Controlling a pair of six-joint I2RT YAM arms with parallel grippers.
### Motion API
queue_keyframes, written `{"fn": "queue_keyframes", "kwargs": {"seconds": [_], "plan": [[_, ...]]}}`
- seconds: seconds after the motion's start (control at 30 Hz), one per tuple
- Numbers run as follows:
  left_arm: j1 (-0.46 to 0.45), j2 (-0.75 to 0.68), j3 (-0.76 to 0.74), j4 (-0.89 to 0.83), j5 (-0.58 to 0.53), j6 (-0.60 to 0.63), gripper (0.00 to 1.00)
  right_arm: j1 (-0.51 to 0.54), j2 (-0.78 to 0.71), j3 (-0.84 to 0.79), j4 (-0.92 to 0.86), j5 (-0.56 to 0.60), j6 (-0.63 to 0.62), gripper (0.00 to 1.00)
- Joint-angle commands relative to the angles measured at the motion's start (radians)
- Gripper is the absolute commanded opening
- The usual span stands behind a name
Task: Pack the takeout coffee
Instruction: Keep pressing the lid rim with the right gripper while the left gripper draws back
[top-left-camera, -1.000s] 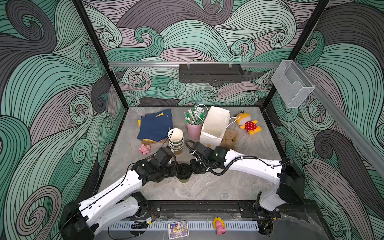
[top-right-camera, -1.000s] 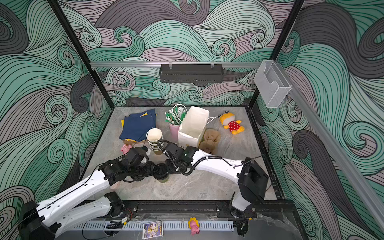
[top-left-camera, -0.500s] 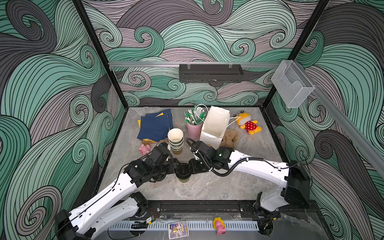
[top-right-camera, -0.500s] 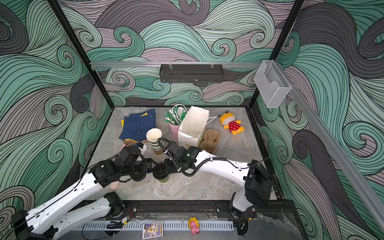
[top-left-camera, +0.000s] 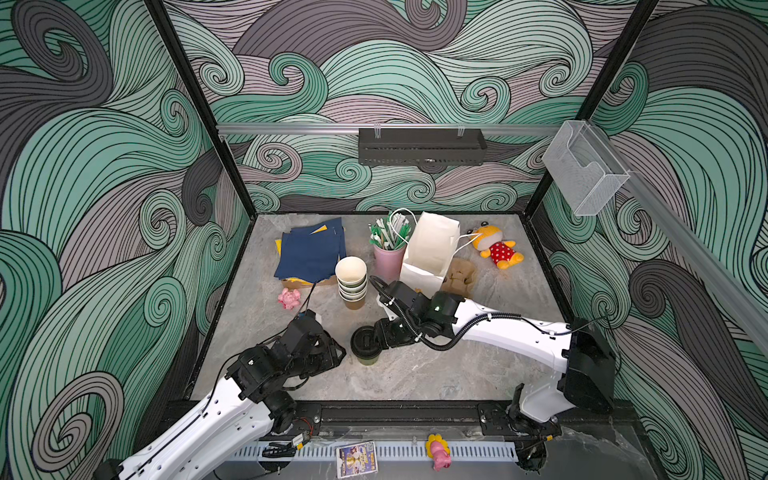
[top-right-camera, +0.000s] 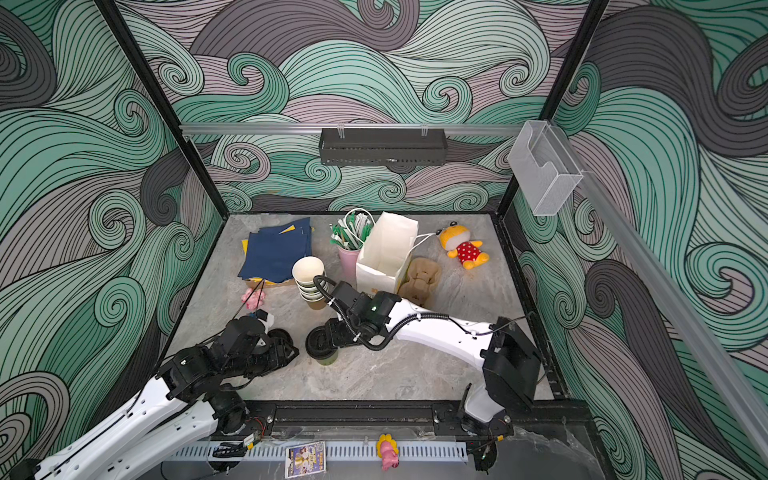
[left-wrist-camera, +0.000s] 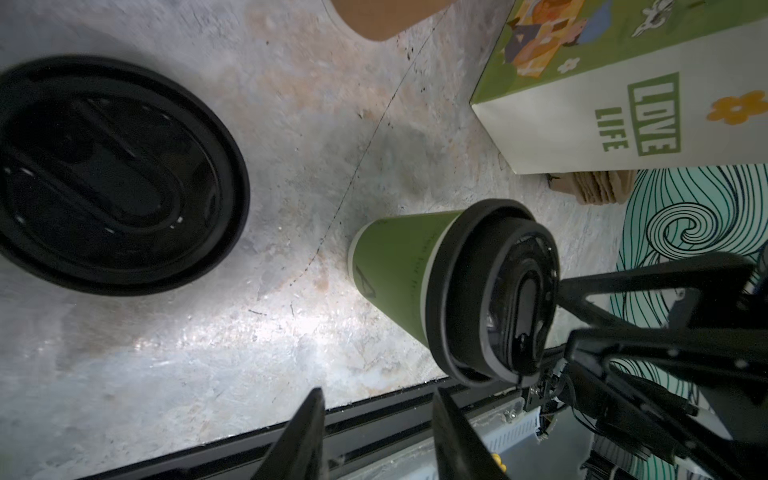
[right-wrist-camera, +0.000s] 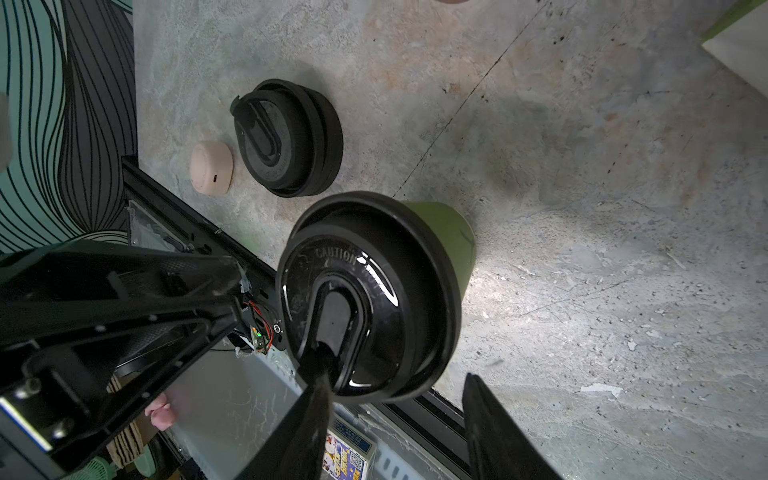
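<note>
Grey marbled tabletop, walled in by green and grey swirl panels, is where you are working. Your lidded olive-green cup (top-left-camera: 366, 357) stands upright near the front edge, about the middle, with its black sip lid (right-wrist-camera: 374, 291) seated on top. Your right gripper (right-wrist-camera: 395, 372) is at that lid with its jaws apart. One of its fingers (right-wrist-camera: 316, 395) lies across the lid's top and the other stands clear beside the cup, so nothing is clamped. Your left gripper (left-wrist-camera: 378, 395) sits just left of the cup, apart from it, jaws spread and empty. A stack of loose black lids (right-wrist-camera: 291, 137) rests on the table just left of the cup, with a small pale pink case (right-wrist-camera: 211, 166) beside it. Farther back you have a stack of open paper cups (top-left-camera: 351, 282). Right of it are the pink cup of straws (top-left-camera: 388, 259), the white paper bag (top-left-camera: 432, 253) and a brown cardboard carrier (top-left-camera: 459, 276). Navy napkins (top-left-camera: 311, 253) lie far left, a yellow plush toy (top-left-camera: 494, 249) far right
</note>
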Motion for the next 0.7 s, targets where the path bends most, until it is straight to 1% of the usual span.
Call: {"fn": "queue_keyframes", "kwargs": {"seconds": [0.0,0.2,0.4,0.67], "plan": [[0.004,-0.003,0.010,0.088,0.067,-0.044,0.44,-0.011,0.009,0.019,0.003,0.011,-0.001,0.54],[0.004,-0.001,-0.005,0.126,0.039,-0.044,0.41,-0.020,0.030,0.041,0.002,0.008,-0.008,0.54],[0.004,0.018,-0.045,0.187,0.060,-0.067,0.37,-0.020,0.046,0.044,0.004,-0.006,-0.006,0.53],[0.004,0.048,-0.074,0.245,0.059,-0.072,0.34,-0.020,0.052,0.025,0.022,-0.016,0.008,0.51]]}}
